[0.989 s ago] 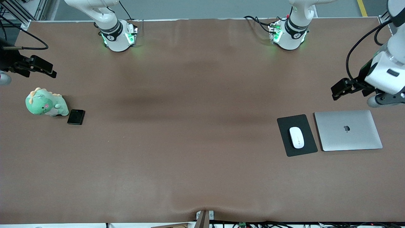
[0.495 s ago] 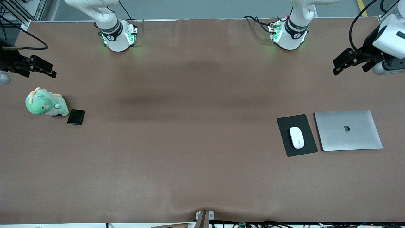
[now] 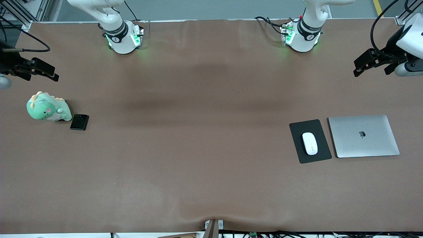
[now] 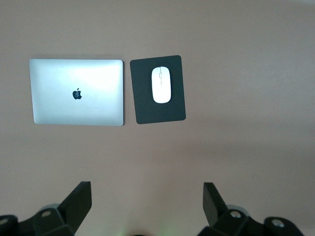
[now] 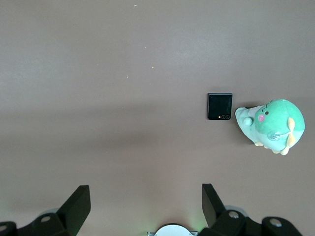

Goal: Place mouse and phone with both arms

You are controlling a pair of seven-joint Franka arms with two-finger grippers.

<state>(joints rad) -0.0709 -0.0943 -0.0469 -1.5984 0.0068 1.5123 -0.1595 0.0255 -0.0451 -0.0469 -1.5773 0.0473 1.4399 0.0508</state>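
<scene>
- Mouse: rests on the black pad, beside the closed laptop.
- Phone: lies flat, just beside the green plush toy.
- Left gripper: jaws spread, empty, over bare table.
- Right gripper: jaws spread, empty, over bare table.

Apple logo on closed silver laptop lid; no other readable text or labels.

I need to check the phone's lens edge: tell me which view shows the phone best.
The right wrist view: the phone lies unobstructed, lenses visible. The front view shows it small, beside the plush dinosaur. The left wrist view misses it.
</scene>
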